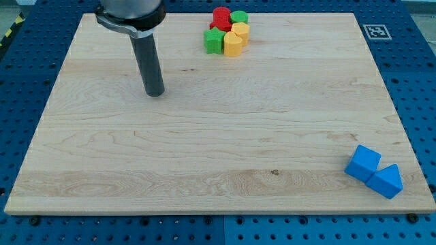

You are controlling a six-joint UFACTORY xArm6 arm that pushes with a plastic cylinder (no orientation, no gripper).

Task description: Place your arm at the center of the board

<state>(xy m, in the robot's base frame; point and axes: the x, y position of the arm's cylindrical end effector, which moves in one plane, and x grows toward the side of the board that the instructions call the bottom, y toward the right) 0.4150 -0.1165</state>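
My tip [155,92] rests on the wooden board [218,143] in its upper left part, left of the board's middle. A tight cluster of blocks lies near the view's top centre, to the upper right of my tip: two red blocks [221,18], a green block [239,16], a green star-like block [214,41] and two yellow blocks [234,44] [241,30]. A blue cube [363,162] and a blue triangular block [387,182] touch each other at the lower right corner, far from my tip.
A black-and-white marker tag [375,31] sits on the table just right of the board's upper right corner. Blue perforated table [422,82] surrounds the board.
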